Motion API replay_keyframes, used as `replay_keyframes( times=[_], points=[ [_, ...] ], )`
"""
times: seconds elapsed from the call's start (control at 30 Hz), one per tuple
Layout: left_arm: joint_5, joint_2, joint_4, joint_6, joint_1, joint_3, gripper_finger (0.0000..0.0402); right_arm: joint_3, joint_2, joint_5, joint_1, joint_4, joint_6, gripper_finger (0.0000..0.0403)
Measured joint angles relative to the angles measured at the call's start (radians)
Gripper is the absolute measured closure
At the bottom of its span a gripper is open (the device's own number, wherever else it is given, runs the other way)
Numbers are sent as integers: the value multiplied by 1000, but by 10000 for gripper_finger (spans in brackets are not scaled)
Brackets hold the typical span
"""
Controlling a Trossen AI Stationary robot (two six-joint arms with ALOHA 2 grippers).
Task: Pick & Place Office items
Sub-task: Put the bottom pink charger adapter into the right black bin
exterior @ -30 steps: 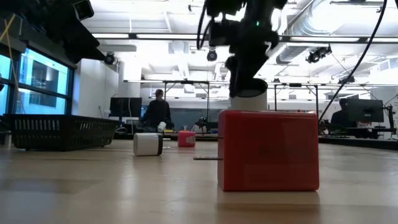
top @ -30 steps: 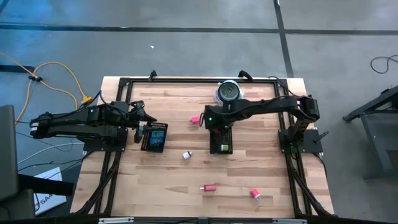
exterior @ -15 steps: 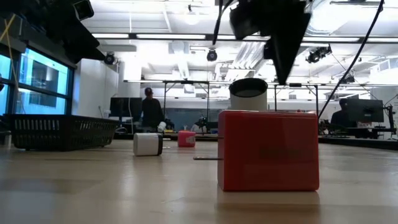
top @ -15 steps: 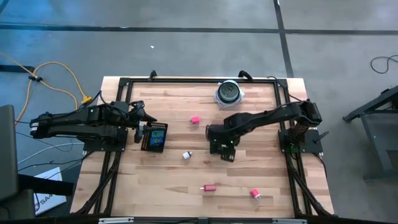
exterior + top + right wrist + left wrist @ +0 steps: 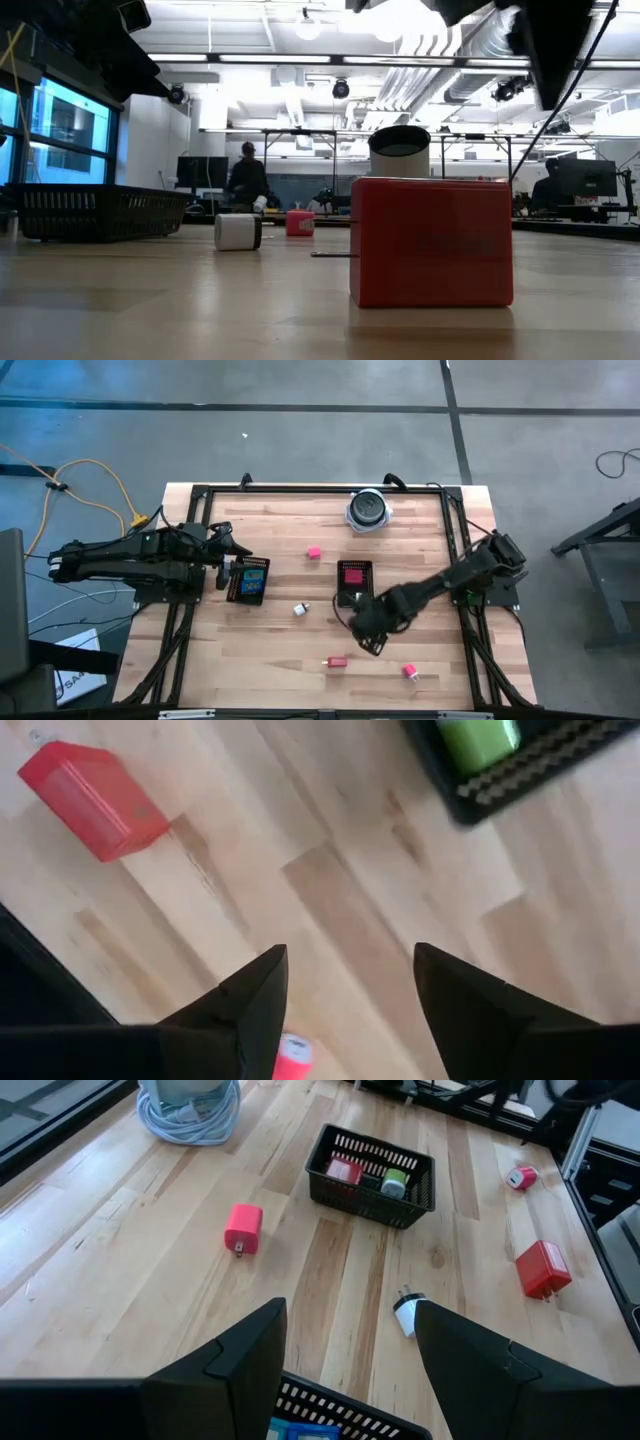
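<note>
Right gripper (image 5: 368, 632): fingers spread, empty, above bare table at 5 o'clock of the middle tray (image 5: 353, 582). Red block (image 5: 337, 661) at its 7 o'clock. Left gripper (image 5: 228, 563): fingers apart, empty, beside the left tray (image 5: 248, 581).

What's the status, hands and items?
Right hand open, empty, above bare table near red block. Left hand open over left tray. Pink block, white piece loose. Nothing blocking.

You've got a pale striped wood table (image 5: 280, 650). Black mesh trays: centre tray (image 5: 372, 1175) holds red and green pieces, left tray (image 5: 247, 580) teal. Pink block (image 5: 314, 552) at 12 o'clock, red block (image 5: 338, 661) at 6, white piece (image 5: 299, 609) mid-table.
</note>
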Motion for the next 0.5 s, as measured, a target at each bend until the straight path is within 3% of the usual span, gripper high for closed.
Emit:
replay_keyframes(
  times=[0.3, 0.5],
  points=[
    [0, 0, 0, 0, 0, 0, 186, -49, 0, 36, 156, 3, 431, 204],
    [0, 0, 0, 0, 0, 0, 186, -138, 0, -7, 238, 31, 591, 204]
  ],
)
